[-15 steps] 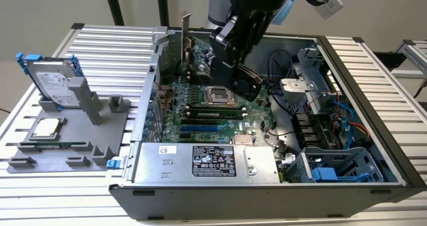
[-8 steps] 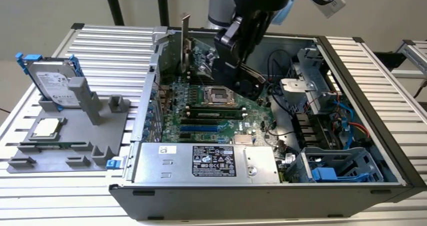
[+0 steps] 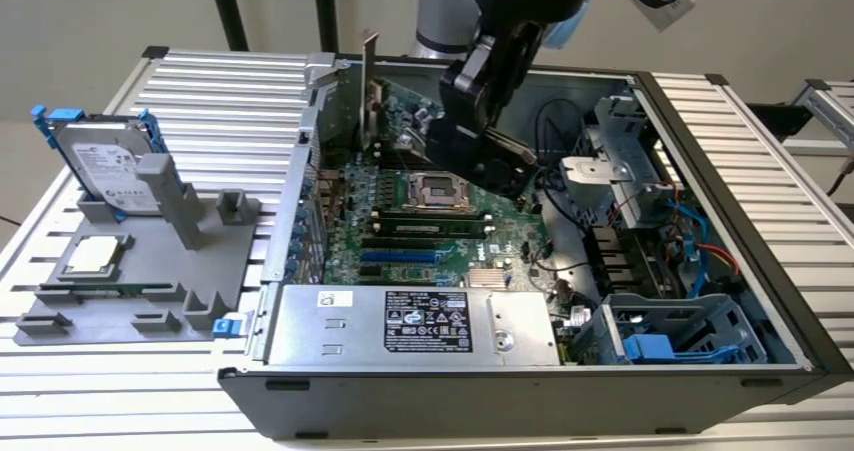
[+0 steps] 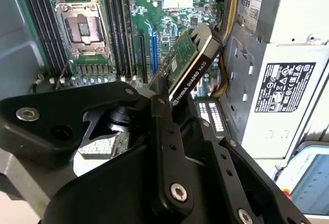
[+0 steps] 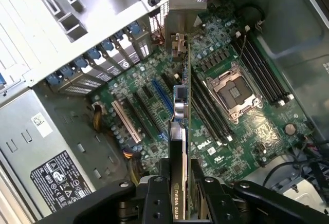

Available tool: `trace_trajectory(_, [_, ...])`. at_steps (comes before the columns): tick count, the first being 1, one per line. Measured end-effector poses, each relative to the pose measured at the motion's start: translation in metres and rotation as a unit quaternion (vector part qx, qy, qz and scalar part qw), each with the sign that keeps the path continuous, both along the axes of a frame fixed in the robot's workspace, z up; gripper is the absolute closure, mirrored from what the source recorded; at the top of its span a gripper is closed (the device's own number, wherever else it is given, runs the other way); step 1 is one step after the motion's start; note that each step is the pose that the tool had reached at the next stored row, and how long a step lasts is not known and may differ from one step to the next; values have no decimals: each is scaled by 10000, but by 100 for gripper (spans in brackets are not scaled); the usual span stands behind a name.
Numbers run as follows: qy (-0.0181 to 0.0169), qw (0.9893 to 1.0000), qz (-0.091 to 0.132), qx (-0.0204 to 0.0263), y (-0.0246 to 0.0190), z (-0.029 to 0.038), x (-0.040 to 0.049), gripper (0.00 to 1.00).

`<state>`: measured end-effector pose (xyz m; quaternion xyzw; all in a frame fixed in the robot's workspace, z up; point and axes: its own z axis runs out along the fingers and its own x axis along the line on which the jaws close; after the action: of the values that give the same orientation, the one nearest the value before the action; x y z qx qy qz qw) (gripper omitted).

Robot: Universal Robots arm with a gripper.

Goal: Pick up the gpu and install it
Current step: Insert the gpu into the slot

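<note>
The claw (image 5: 178, 183) is closed narrow on the graphics card (image 5: 180, 106). One black finger (image 5: 154, 202) presses against each flat face near one end of the card. The card stands on its long edge, and most of its length reaches out beyond the fingertips. In the second wrist view both its green board face and its black cooler side show, running away from the claw above the motherboard (image 5: 257, 131).

The silver bracket (image 5: 177, 8) is the end farthest from the claw. It sits close to the rear wall of the computer case (image 3: 731, 226), by the row of slot openings (image 5: 103, 49). In the exterior view the case lies open on a slatted metal table (image 3: 200, 81) and the arm reaches down into it. The top of the bracket stands higher than the rim of the rear wall.

The card hangs over the expansion slots, just beside the blue slot (image 5: 162, 96), with the memory slots (image 5: 205, 111) on its other side and the processor socket (image 5: 232, 88) beyond those. I cannot tell whether its lower edge touches a slot.

The power supply (image 3: 400, 321) fills the near end of the case in the exterior view. Outside the case, at the exterior view's left, a grey holder (image 3: 200, 261) carries an upright hard drive (image 3: 107, 161) in a blue frame, well apart from the claw.
</note>
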<state>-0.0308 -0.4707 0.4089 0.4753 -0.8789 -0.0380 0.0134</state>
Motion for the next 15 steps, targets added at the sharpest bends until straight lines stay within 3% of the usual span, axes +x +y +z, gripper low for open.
trace_trajectory(7, [0,9995,305,0,0,0,42,100])
trace_trajectory(15, [0,9981,622,0,0,0,101,100])
